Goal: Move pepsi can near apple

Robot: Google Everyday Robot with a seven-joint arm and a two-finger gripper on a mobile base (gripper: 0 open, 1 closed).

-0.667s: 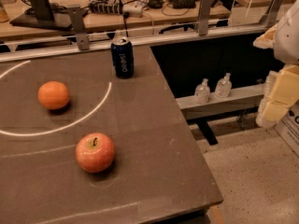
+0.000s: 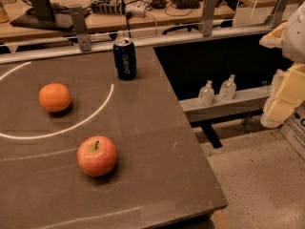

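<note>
The pepsi can (image 2: 125,59) is dark navy with white lettering and a silver top. It stands upright near the far edge of the dark table (image 2: 157,142). The apple (image 2: 96,155) is red-orange with a yellowish patch and a short stem. It lies toward the front of the table, well apart from the can. My gripper (image 2: 282,98) shows as pale yellowish parts at the right edge of the view. It is off the table, above the floor, far to the right of the can and touches nothing.
A plain orange fruit (image 2: 55,97) lies at the table's left, inside a white curved line. Behind the table runs a metal rail with posts and a bench with cables. Two small clear bottles (image 2: 217,90) stand on a low shelf to the right. Speckled floor lies below.
</note>
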